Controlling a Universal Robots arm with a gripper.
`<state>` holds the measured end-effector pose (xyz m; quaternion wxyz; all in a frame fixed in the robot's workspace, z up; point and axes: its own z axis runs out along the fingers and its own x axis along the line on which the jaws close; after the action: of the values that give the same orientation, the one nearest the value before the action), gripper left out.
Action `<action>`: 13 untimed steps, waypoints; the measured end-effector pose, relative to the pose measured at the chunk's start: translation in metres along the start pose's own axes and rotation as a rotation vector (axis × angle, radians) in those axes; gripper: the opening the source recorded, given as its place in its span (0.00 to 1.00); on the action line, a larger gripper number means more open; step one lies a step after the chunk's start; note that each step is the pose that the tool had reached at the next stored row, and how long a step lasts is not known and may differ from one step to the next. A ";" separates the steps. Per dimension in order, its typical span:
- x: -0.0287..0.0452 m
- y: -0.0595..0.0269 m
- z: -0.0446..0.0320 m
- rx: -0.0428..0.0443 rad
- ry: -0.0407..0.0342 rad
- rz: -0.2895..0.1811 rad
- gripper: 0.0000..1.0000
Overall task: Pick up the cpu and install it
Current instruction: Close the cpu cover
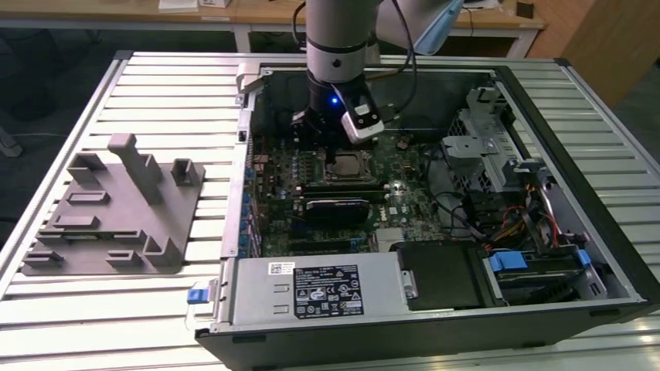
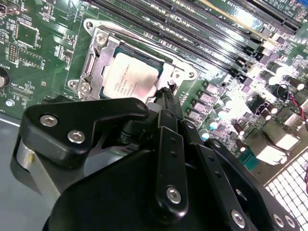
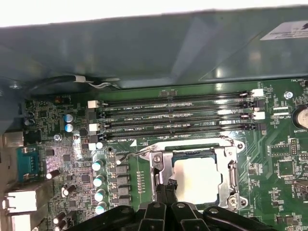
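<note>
The cpu [image 1: 351,164] lies flat in the silver metal-framed socket [image 3: 231,166] on the green motherboard inside the open computer case [image 1: 577,93]. Its silver top plate is plain in both wrist views, cpu [image 2: 131,81] and cpu [image 3: 197,180]. My gripper [image 1: 332,147] hangs low over the socket's edge. In both wrist views the black fingers come together at one corner of the chip, gripper [image 2: 166,94] and gripper [image 3: 168,185], shut with nothing between them. I cannot tell whether the tips touch the chip.
Memory slots [image 3: 173,118] run beside the socket, with capacitors [image 3: 98,180] on another side. A power supply [image 1: 314,290], drive cage [image 1: 484,131] and cables [image 1: 505,224] crowd the case. The large grey tray [image 1: 113,209] with posts rests on the slatted table at the exterior view's left.
</note>
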<state>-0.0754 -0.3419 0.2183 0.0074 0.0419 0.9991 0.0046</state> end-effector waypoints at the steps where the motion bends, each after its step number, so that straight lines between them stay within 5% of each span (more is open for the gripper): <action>1: 0.0000 0.0000 0.0000 0.0000 -0.0001 0.000 0.11; 6: -0.0013 0.0001 -0.0002 0.0004 0.0002 0.000 0.11; 13: -0.0156 0.0013 0.0002 0.0002 0.0000 0.000 0.11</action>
<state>-0.0597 -0.3419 0.2184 0.0073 0.0419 0.9991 0.0046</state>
